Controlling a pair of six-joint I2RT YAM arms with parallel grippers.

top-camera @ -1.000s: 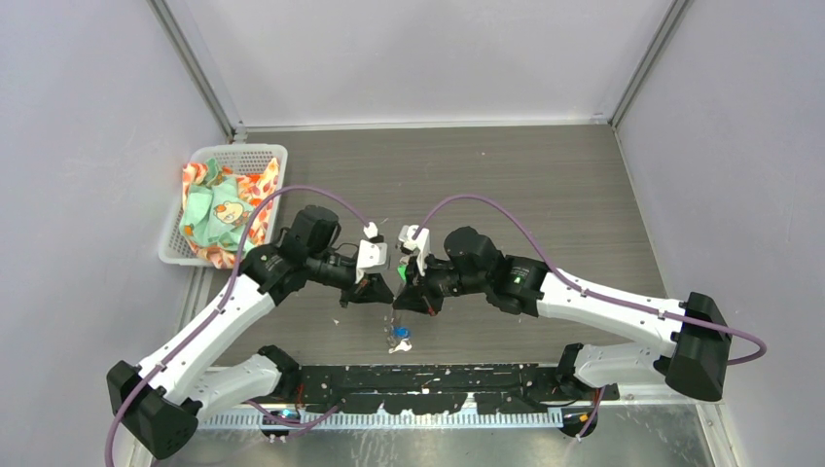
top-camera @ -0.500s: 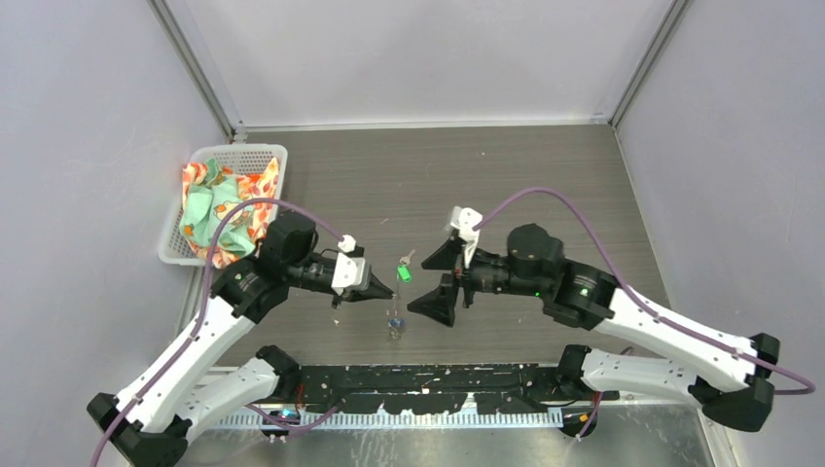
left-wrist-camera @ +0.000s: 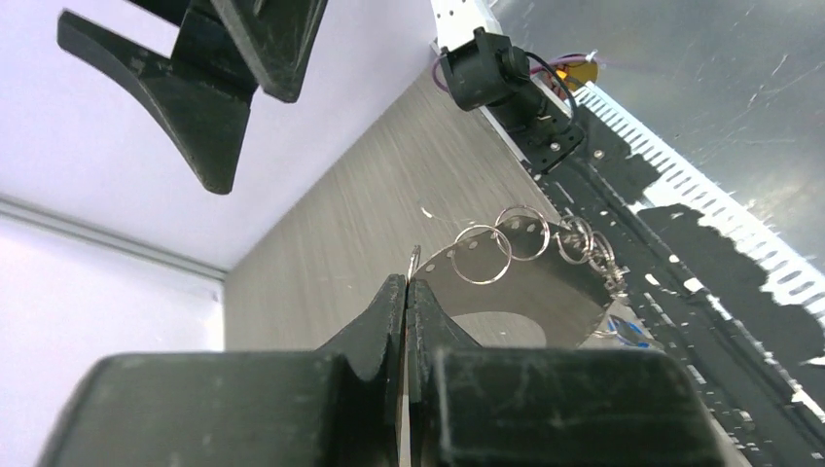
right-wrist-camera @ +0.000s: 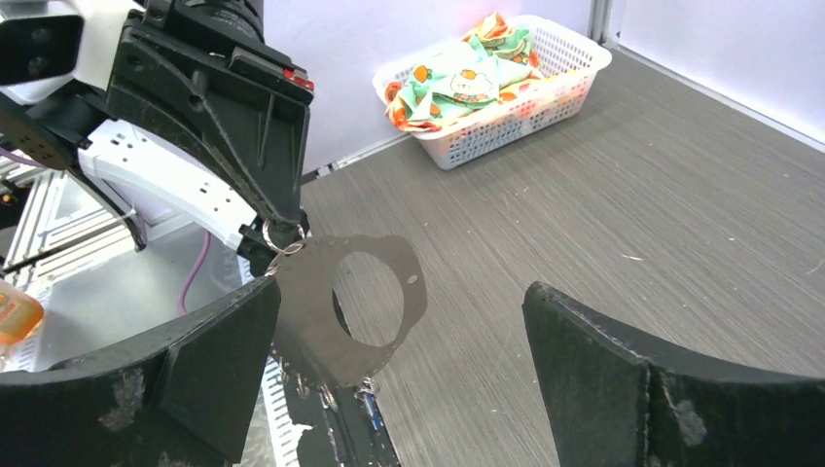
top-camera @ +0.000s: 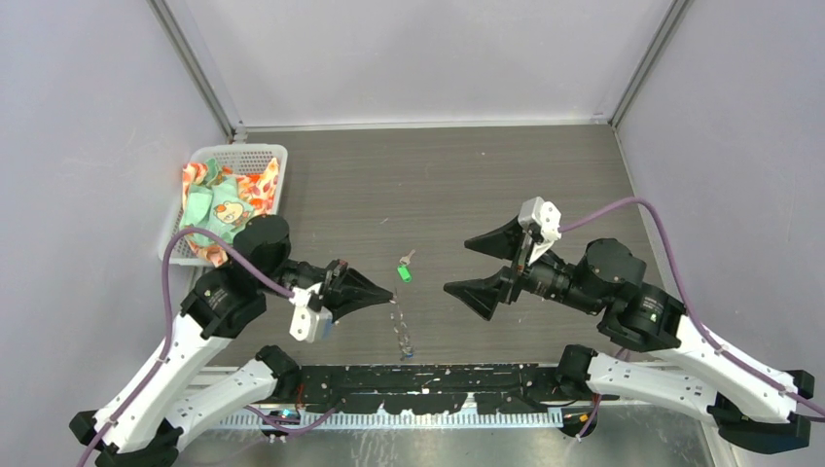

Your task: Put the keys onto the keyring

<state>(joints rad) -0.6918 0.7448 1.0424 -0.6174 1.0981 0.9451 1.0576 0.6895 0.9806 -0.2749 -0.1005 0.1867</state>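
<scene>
The left gripper (top-camera: 387,290) is pressed together on the rim of the keyring (right-wrist-camera: 306,302), fingertips pinching its near edge. The keyring is a thin flat grey piece with a large round hole and hangs down from the tips above the table (top-camera: 438,185). In the left wrist view small wire rings are strung in a row along its outer edge. A blue key (left-wrist-camera: 627,331) shows at the far, lower end of that row; I cannot tell whether it is threaded on.

The right gripper (top-camera: 457,266) stands wide apart and holds nothing. It faces the left gripper, well apart from it.

The green key (top-camera: 404,273) lies on the table between the two grippers, nearer the left one and just beyond the keyring, its silver blade pointing away from the arms.

At the table's far left a white basket (top-camera: 233,156) holds crumpled patterned cloth (top-camera: 219,209).
</scene>
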